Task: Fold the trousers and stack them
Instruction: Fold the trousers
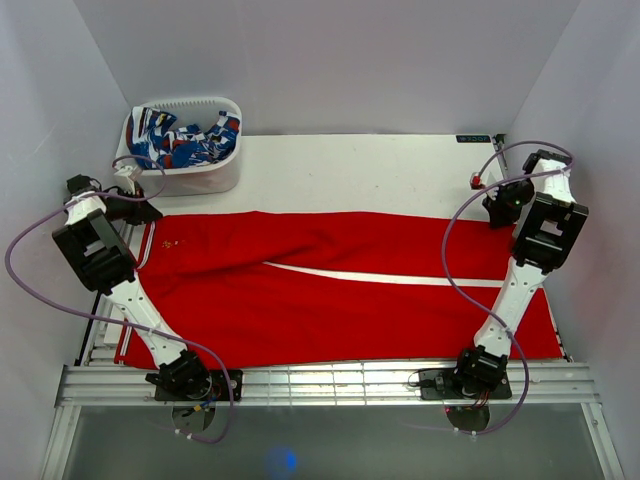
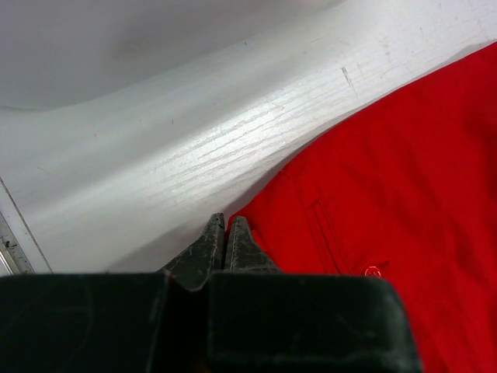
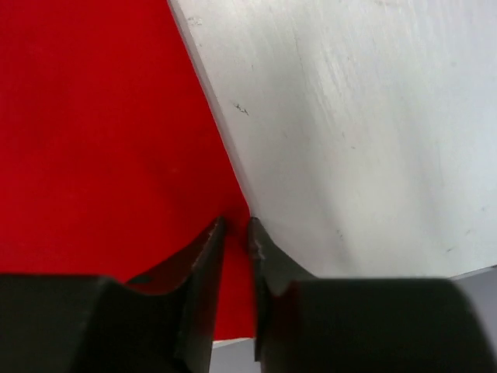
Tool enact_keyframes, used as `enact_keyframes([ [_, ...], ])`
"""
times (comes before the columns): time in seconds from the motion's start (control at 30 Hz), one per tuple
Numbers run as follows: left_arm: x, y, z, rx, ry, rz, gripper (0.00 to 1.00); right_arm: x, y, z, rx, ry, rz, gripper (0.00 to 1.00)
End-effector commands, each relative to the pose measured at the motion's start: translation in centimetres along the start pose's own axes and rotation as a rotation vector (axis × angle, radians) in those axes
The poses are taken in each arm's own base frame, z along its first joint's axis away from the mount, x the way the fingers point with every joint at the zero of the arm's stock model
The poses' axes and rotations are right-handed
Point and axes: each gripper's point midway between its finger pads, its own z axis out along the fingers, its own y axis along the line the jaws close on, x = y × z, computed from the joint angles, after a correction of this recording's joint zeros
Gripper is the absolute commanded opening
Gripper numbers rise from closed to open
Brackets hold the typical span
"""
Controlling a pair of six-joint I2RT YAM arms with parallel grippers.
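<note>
White table (image 1: 350,165) with faint wood grain, boxed in by plain pale walls (image 1: 330,50) at 9, 12 and 3 o'clock. White ribbed basket (image 1: 198,181) on the tabletop at 11 o'clock, filled with blue, white and red patterned cloth (image 1: 185,140). Ribbed aluminium rail (image 1: 330,383) along the near edge at 6 o'clock, with a grey surface (image 1: 400,445) below it. Small dark label (image 1: 473,138) at 1 o'clock. Soft, even light, mild sheen on the tabletop.
</note>
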Motion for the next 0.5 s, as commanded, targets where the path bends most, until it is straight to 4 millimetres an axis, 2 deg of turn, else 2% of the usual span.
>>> enact_keyframes([
  [0.0,-5.1,-1.3,-3.7,-0.039,-0.081,0.104,0.0,1.4,3.1,2.7,-0.162,0.013,0.073,0.2],
  [0.03,-5.2,-1.3,-3.7,-0.04,-0.082,0.107,0.0,1.2,2.7,2.1,-0.146,0.019,0.07,0.09],
  [0.07,-5.9,-1.4,-4.0,-0.044,-0.09,0.121,0.0,1.0,2.2,1.0,-0.115,0.023,0.059,0.08],
  [0.13,-6.6,-1.4,-4.3,-0.049,-0.101,0.13,0.0,0.3,1.5,-0.4,-0.069,0.012,0.044,0.08],
  [0.17,-7.3,-1.4,-4.7,-0.055,-0.11,0.145,0.0,-0.7,0.9,-2.1,-0.019,-0.006,0.023,0.08],
  [0.23,-8.2,-1.6,-5.2,-0.06,-0.125,0.162,0.0,-1.6,0.5,-3.8,0.036,-0.026,0.0,0.08],
  [0.27,-8.8,-1.7,-5.4,-0.062,-0.134,0.17,0.0,-2.8,0.1,-5.7,0.087,-0.043,-0.027,0.08],
  [0.3,-9.8,-1.9,-6.1,-0.064,-0.155,0.189,0.0,-3.3,-0.4,-6.7,0.129,-0.051,-0.05,0.08],
  [0.33,-10.2,-2.0,-6.5,-0.065,-0.167,0.191,0.0,-3.7,-0.6,-7.4,0.157,-0.057,-0.06,0.08],
  [0.37,-10.8,-2.1,-6.9,-0.065,-0.18,0.202,0.0,-4.1,-0.4,-9.1,0.195,-0.068,-0.069,0.08],
  [0.43,-12.0,-2.4,-8.3,-0.075,-0.211,0.225,0.0,-4.1,-0.3,-10.6,0.235,-0.073,-0.077,0.08],
  [0.47,-12.3,-2.6,-8.9,-0.078,-0.221,0.232,0.0,-4.5,-0.1,-12.0,0.266,-0.075,-0.091,0.08],
])
